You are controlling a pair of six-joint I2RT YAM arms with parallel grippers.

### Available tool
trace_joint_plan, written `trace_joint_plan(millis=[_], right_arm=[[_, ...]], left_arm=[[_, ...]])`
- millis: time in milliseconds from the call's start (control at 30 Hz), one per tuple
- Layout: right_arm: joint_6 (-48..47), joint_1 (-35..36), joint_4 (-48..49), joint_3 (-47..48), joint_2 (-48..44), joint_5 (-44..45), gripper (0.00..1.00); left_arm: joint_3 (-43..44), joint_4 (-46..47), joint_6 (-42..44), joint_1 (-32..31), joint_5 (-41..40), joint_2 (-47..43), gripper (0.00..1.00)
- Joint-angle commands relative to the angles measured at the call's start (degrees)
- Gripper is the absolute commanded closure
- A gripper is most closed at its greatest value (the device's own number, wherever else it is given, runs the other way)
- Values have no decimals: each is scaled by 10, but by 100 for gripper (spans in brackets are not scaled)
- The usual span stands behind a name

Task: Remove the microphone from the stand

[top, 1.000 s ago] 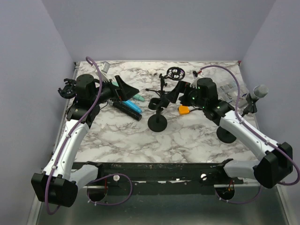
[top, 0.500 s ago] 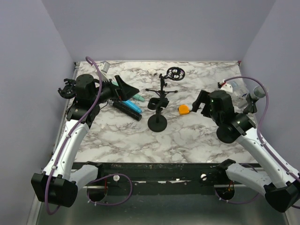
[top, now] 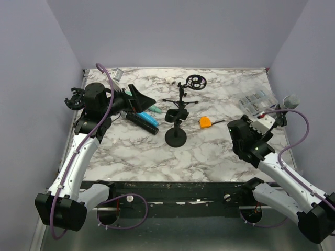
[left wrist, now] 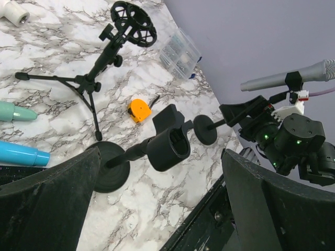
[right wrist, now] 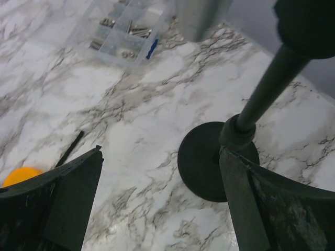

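Note:
The grey microphone [top: 289, 101] sits in the clip at the top of a black stand at the table's right edge. The left wrist view shows it lying level [left wrist: 293, 78] above the stand's round base [left wrist: 205, 129]. In the right wrist view the microphone [right wrist: 201, 18] is a grey blur at the top, and the stand pole [right wrist: 267, 89] rises from its base [right wrist: 209, 159] just inside the right finger. My right gripper [top: 246, 133] [right wrist: 162, 198] is open, up near the clip, holding nothing. Far to the left, my left gripper [top: 141, 101] [left wrist: 162, 209] hangs open and empty.
An empty stand with a round base [top: 176, 137] is mid-table, with a tripod carrying a ring mount [top: 194, 81] behind it. An orange tape measure [top: 205, 122], a clear parts box [top: 255, 102] and blue and teal markers [top: 151, 116] lie around.
My right arm has swung away from the middle stand, right and slightly toward the front, down near the clip of the microphone's stand. The left arm has not moved.

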Motion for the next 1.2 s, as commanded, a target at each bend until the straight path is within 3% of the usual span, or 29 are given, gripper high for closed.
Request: trace_joint_plan(millis=[0,267,900,1100,1167], right_arm=[[85,1,12,-14,17,159,8],[273,0,-143,-1,67,235,17],[377,-32,-159,16,202,288,16],[451,-39,-200,27,259,307,23],[547,-41,-271,39,286,313,28]], left_arm=[[-2,16,1,3,13,-4,4],[-2,18,0,3,17,-5,4],[-6,24,-4,3,22,-5,4],[-5,23,-3,3,21,-4,5],[-5,23,-2,3,21,-5,4]])
